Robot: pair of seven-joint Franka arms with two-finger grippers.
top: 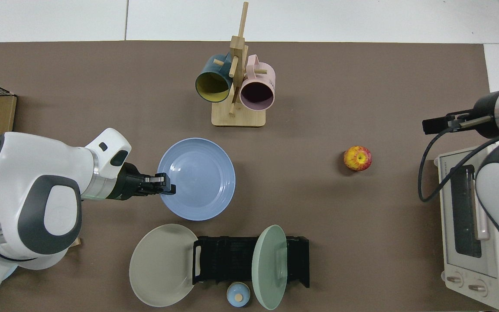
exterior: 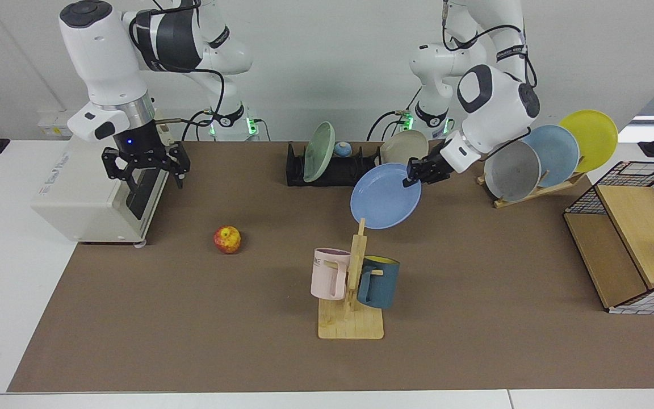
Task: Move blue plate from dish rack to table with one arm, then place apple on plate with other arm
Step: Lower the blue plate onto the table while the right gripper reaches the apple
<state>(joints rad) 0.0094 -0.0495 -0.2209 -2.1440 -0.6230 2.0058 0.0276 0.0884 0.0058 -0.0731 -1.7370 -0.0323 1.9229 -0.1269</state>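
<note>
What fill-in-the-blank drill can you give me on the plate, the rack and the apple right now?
1. The left gripper is shut on the rim of the ____ plate.
2. The dish rack still holds the ____ plate upright in its slots.
3. The apple lies on the brown ____.
4. The right gripper hangs open beside the white ____.

Missing words: blue; green; mat; oven

6 plates [exterior: 385, 195], 2 mugs [exterior: 330, 274], 1 apple [exterior: 227, 239]
</note>
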